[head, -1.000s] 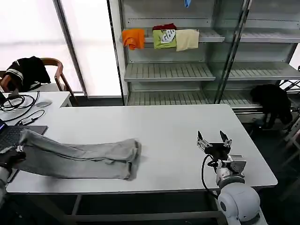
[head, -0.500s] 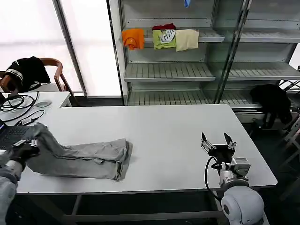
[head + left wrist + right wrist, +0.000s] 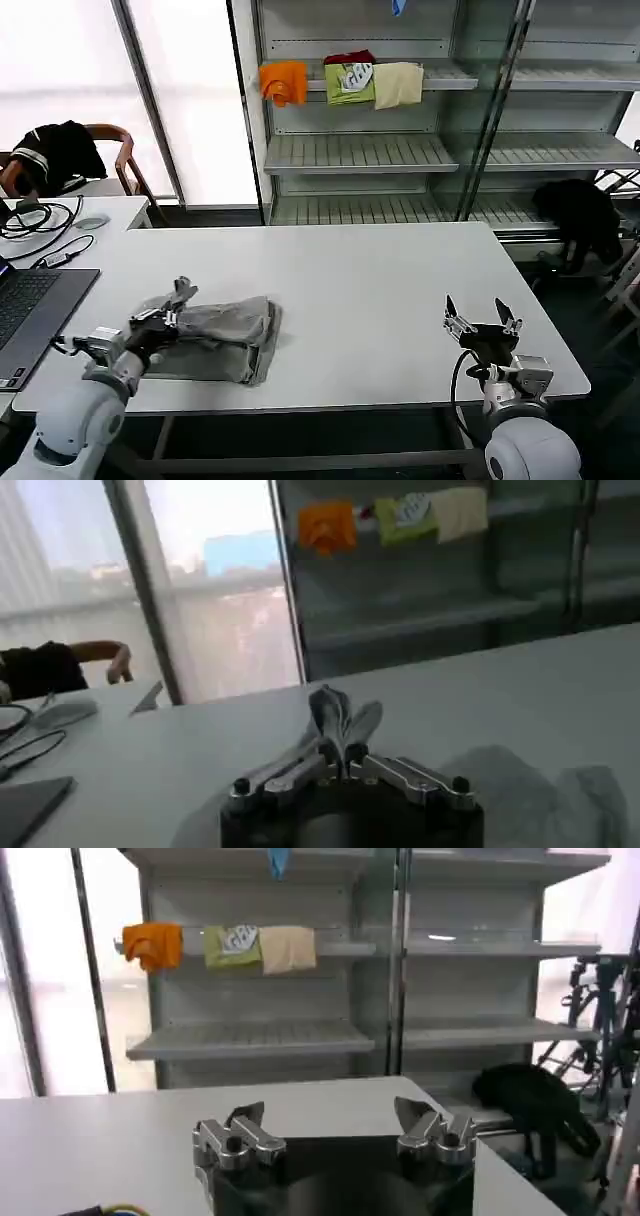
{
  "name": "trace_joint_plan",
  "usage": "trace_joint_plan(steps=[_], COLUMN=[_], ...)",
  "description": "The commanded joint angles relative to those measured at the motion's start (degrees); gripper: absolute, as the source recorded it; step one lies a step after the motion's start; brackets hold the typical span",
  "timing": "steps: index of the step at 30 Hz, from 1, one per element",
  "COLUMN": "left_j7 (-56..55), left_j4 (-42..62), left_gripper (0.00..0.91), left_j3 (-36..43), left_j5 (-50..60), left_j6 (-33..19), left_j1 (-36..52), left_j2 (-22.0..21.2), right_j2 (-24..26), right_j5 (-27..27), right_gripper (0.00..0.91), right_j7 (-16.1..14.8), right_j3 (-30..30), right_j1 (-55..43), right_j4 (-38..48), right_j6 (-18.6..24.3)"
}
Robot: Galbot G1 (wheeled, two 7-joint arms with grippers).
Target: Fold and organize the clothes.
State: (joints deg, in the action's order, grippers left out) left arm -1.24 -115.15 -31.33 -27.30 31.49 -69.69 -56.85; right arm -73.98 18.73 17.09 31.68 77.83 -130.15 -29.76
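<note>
One pair of grey trousers (image 3: 215,335) lies folded into a compact bundle near the front left of the white table (image 3: 370,290) in the head view. The left gripper (image 3: 170,303) sits at the bundle's left end, fingers pressed together; whether cloth is caught between them is unclear. The right gripper (image 3: 482,318) waits spread near the table's right front, well apart.

In the left wrist view, the left gripper (image 3: 338,718) points over the table, grey cloth (image 3: 530,800) beside it. To finish well, I'd lift straight off without dragging the fold.

In the right wrist view, the right gripper (image 3: 335,1123) is wide apart over bare table.
</note>
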Motion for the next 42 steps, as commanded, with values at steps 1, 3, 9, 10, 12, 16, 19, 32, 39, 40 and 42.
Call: trace_joint_plan(steps=[1,3,9,10,12,16,19,32,39,40,42], left_j7=[-0.21,-0.24,-0.49,-0.54,-0.58,-0.54,-0.44,-0.54,-1.62,-2.04,-2.86], left_j4=[-2.73,-3.47,-2.63,-2.54,-2.36,-1.13,1.19,5.63,5.6,5.29,3.35], left_gripper=[0.01,0.01,0.01,0.01,0.01,0.01,0.01,0.02,0.907,0.907,0.907], left_j3=[9.78,10.48,12.32,12.42,12.98,13.99,14.68,16.17,16.59,16.77,17.12], left_j5=[1.54,1.64,1.58,1.57,1.57,2.11,2.41,2.29,0.59,-0.99,-7.79], left_j6=[0.59,0.78,1.51,1.51,1.53,1.52,1.5,0.68,-0.21,-0.47,0.01], left_j1=[0.85,1.04,3.24,3.44,3.86,4.43,5.61,6.04,5.68,5.55,5.13], left_j2=[-1.07,-1.21,-1.45,-1.47,-1.63,-2.74,-3.91,-9.08,-10.36,-10.64,-11.0], right_j2=[-0.41,-0.49,-1.11,-1.21,-1.34,-1.48,-1.74,-1.84,-1.74,-1.71,-1.65], right_j5=[-0.24,-0.34,-0.74,-0.94,-1.24,-1.81,-2.13,-2.66,-2.81,-2.81,-2.8], right_gripper=[0.907,0.907,0.907,0.907,0.907,0.907,0.907,0.907,0.907,0.907,0.907], right_j7=[0.09,0.06,-0.02,-0.01,-0.05,-0.08,-0.14,-0.14,-0.12,-0.1,-0.04], right_j3=[1.32,1.44,1.29,1.17,1.03,0.6,0.19,-0.77,-1.44,-1.52,-1.67], right_j1=[3.51,4.03,5.35,5.46,5.56,5.78,5.78,4.43,3.35,3.16,2.72], right_j4=[-1.05,-1.08,-1.3,-1.21,-1.0,-0.62,-0.51,1.89,3.07,3.16,3.3], right_j6=[0.44,0.64,1.32,1.38,1.6,2.02,2.11,2.57,2.72,2.71,2.66])
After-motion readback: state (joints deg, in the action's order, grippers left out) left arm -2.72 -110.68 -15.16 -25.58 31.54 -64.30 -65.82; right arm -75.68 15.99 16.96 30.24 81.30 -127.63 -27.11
